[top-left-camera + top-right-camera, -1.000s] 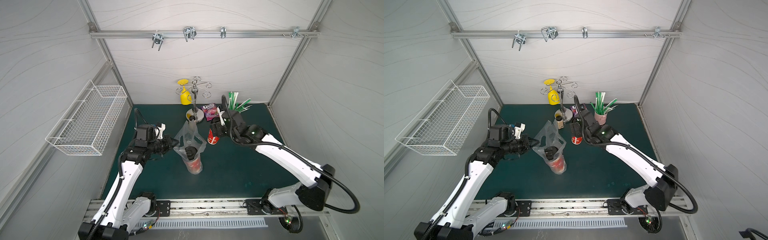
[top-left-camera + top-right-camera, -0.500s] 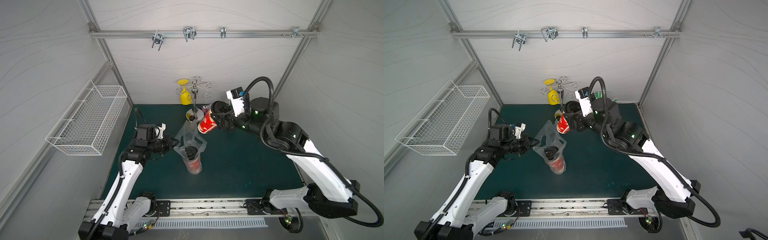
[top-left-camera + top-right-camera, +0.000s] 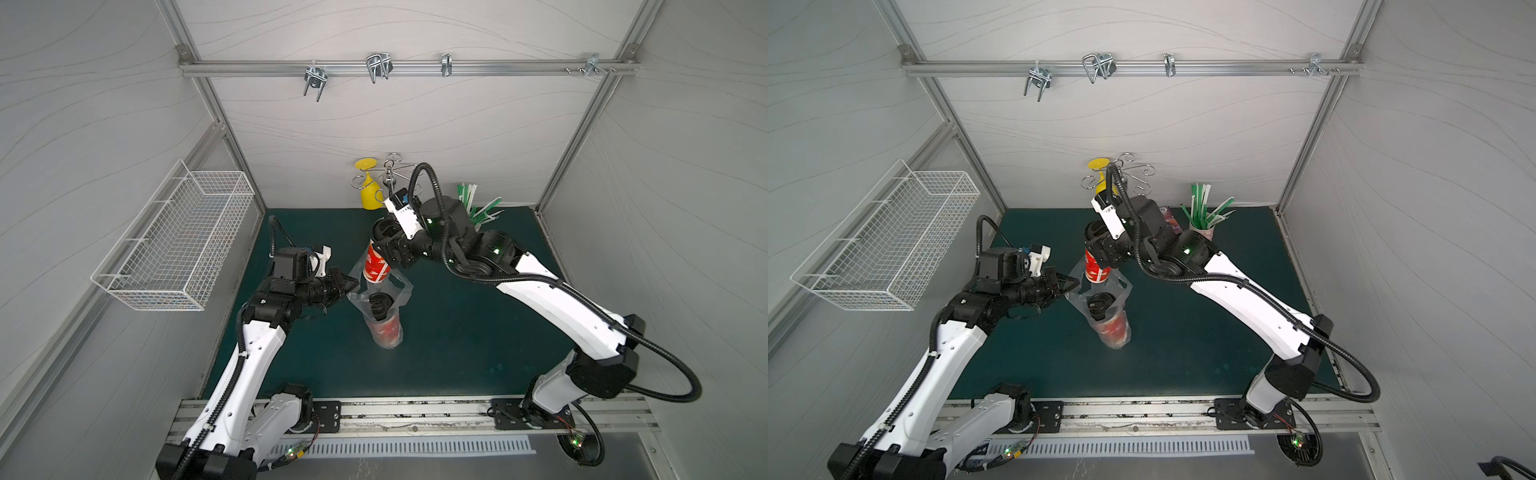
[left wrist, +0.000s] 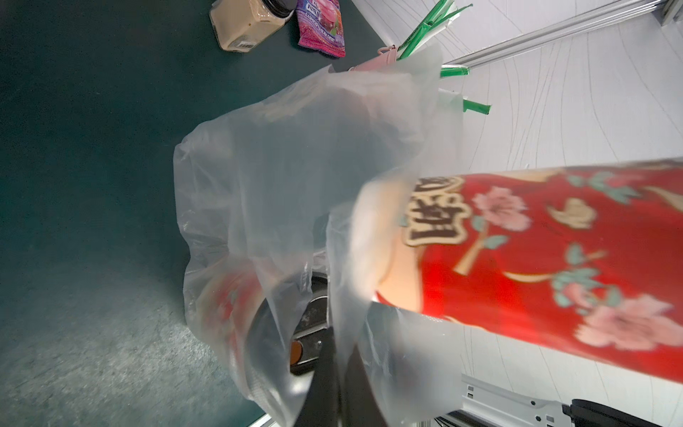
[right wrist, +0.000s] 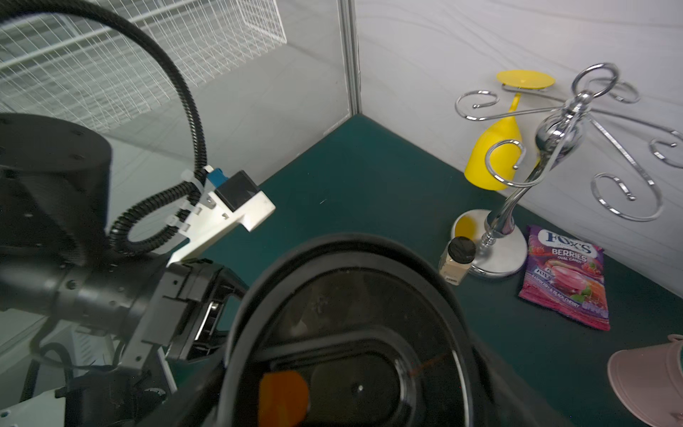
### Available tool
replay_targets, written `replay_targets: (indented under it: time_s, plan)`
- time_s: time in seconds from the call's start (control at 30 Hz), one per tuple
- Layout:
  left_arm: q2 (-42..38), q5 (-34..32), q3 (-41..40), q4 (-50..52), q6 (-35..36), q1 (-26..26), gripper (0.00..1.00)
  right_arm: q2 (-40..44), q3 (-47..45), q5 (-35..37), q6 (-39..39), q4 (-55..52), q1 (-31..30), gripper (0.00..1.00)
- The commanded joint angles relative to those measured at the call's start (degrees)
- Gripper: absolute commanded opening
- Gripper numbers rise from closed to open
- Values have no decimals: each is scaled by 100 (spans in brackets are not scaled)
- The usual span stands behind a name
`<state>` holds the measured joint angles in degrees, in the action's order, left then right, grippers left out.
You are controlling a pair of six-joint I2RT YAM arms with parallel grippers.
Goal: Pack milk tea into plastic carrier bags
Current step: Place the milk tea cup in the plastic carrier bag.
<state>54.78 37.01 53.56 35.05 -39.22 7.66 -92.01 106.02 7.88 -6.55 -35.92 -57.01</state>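
I'm pinching the bag (image 3: 402,289) rim in the closed left gripper (image 3: 353,284). The right gripper (image 3: 386,250), jaws wide, is holding one cup (image 3: 376,268) above its mouth, possibly touching; the other cup (image 3: 386,330) is standing inside.

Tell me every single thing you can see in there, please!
lifted cup: one, red flowery, black lid; tilted, base at the bag's mouth
bagged cup: one, red, black lid; upright inside the bag
plastic bag: one, clear; mid-mat
mat: one, dark green; floor
wire basket: one, white; on the left wall
glass rack: one, silver; back of mat
goblet: one, yellow; hanging upside down on the rack
bottle: one, beige, dark cap; by the rack's foot
snack packet: one, purple; beside the rack's foot
straw cup: one, pink, green-and-white straws; back of mat
left gripper: one, black; pinching the bag's edge
right gripper: one, black; gripping the lifted cup
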Motion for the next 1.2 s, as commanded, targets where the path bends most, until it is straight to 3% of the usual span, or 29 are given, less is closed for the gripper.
replay_targets:
  time_s: [0.0,1.17]
  plan:
    - [-107,-45,189,-176,-66,25,0,-117,185,-60,75,254,128,80]
    - [15,-78,360,29,111,25,0,-945,-1116,226,521,1376,-29,82]
